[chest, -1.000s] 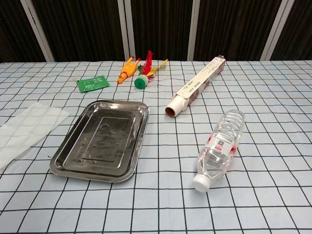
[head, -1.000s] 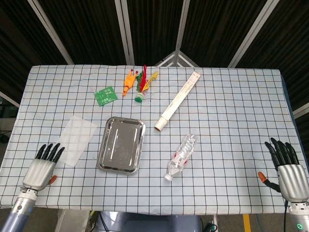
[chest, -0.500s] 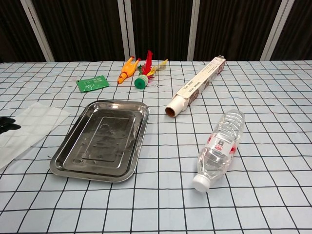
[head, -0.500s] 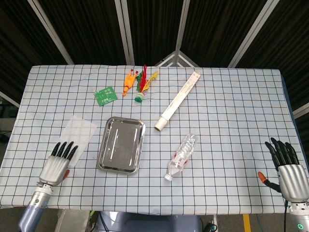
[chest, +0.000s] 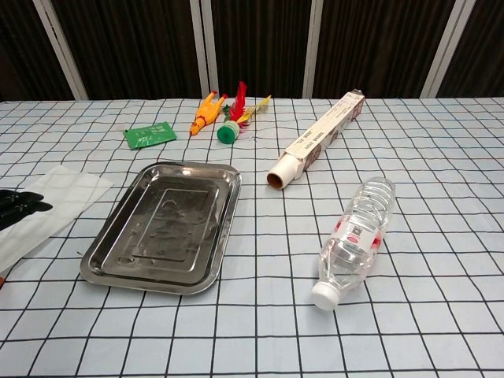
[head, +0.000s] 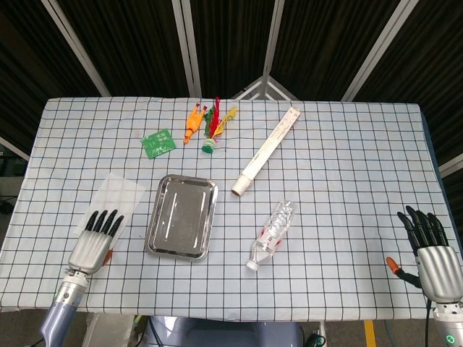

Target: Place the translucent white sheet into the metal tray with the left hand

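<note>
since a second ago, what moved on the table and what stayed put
The left robot hand slid forward and toward the metal tray, its fingertips now over the near part of the translucent white sheet. It has not gripped the sheet, which lies flat where it was. The right robot hand, tray and water bottle stayed put.

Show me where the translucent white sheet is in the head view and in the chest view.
Head view: translucent white sheet lies left of centre, partly under the left hand.
Chest view: sheet at the left edge, fingertips over it.
Shared landmark: metal tray, just right of the sheet.
</note>
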`<action>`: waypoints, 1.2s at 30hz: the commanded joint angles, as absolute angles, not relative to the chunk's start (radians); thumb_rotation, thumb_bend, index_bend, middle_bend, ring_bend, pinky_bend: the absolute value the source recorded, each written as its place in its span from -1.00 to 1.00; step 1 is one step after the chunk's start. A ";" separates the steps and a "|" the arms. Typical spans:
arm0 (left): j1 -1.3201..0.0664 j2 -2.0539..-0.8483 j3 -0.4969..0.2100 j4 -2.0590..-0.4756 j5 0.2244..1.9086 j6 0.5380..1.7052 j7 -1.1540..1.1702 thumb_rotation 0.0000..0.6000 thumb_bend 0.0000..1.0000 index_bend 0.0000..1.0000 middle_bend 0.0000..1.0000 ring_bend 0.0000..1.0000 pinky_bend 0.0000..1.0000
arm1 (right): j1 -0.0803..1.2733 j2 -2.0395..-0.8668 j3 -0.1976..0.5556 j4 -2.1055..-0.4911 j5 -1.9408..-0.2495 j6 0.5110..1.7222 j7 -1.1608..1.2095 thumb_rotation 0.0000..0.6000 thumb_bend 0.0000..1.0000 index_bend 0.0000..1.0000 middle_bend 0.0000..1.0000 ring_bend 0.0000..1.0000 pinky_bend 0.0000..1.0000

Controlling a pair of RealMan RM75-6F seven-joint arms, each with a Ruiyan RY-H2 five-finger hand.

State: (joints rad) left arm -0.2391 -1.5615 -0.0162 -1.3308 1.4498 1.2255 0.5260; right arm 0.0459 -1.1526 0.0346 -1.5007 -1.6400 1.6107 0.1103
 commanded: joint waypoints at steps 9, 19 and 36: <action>-0.252 -1.570 -0.022 -1.315 1.448 1.236 0.508 1.00 -0.26 -1.00 -1.00 -1.00 -1.00 | 0.046 -1.153 0.035 -1.501 -1.637 1.609 0.112 1.00 -0.42 -1.00 -1.00 -1.00 -1.00; -0.262 -1.566 -0.031 -1.303 1.431 1.233 0.503 1.00 -0.23 -1.00 -1.00 -1.00 -1.00 | 0.046 -1.153 0.035 -1.501 -1.635 1.606 0.109 1.00 -0.42 -1.00 -1.00 -1.00 -1.00; -0.288 -1.625 -0.047 -1.155 1.419 1.233 0.452 1.00 -0.12 -0.48 -1.00 -1.00 -0.99 | 0.047 -1.152 0.035 -1.499 -1.635 1.605 0.117 1.00 -0.42 -1.00 -1.00 -1.00 -1.00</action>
State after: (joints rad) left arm -0.2872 -1.6227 -0.0461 -1.1586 1.4171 1.2303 0.4540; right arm 0.0468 -1.1524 0.0349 -1.4990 -1.6351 1.6051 0.1166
